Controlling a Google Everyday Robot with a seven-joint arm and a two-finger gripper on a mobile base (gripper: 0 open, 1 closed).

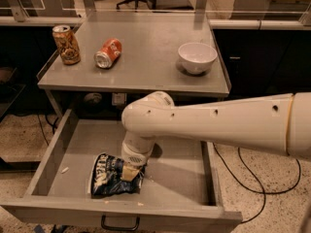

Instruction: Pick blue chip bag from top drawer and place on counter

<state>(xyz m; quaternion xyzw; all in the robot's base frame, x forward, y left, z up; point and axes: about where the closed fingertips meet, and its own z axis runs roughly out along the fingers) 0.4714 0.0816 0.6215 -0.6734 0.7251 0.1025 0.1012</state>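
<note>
The blue chip bag (111,176) lies crumpled on the floor of the open top drawer (189,178), near its front left. My gripper (129,172) reaches straight down into the drawer from the big white arm and sits on the bag's right end. The wrist hides little of the gripper. The counter (146,57) is the grey tabletop above and behind the drawer.
On the counter an orange-red can (108,53) lies on its side, a patterned brown can (66,44) stands at the left, and a white bowl (197,57) sits at the right. The drawer's black handle (120,224) is at the front. A cable runs on the floor at the right.
</note>
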